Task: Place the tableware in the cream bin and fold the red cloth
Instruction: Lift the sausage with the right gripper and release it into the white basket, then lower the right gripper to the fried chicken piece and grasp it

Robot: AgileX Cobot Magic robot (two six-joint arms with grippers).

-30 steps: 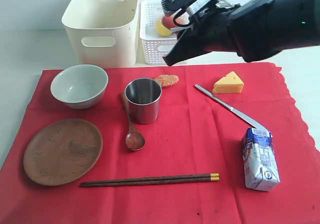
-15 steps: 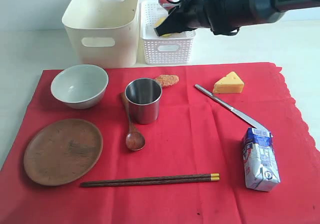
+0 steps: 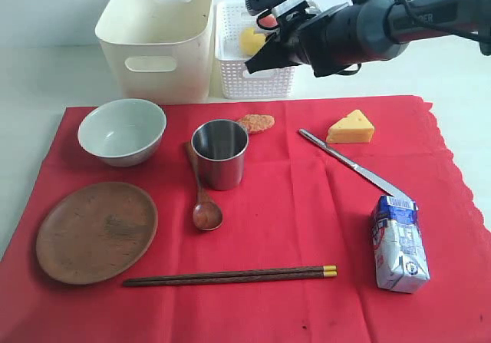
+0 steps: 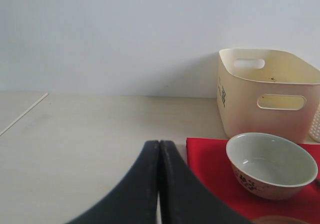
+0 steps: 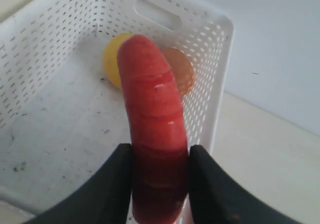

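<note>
cup (image 3: 220, 155): shiny metal | plate (image 3: 96, 232): matt wood (grained) | cloth (image 3: 299, 212): woven fabric | sausage (image 5: 152, 114): glossy

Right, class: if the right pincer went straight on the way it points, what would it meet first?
Likely the white basket, on its floor beside the lemon, with the gripped sausage touching down first, though depth is unclear.

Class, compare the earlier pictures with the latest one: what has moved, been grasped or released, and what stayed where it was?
The right gripper, still shut on the sausage, came down from above the far edge of the red cloth and went back over the white basket; nothing was released. The bowl, steel cup, spoon, plate, chopsticks, knife, cheese, milk carton and cloth stayed put.
</note>
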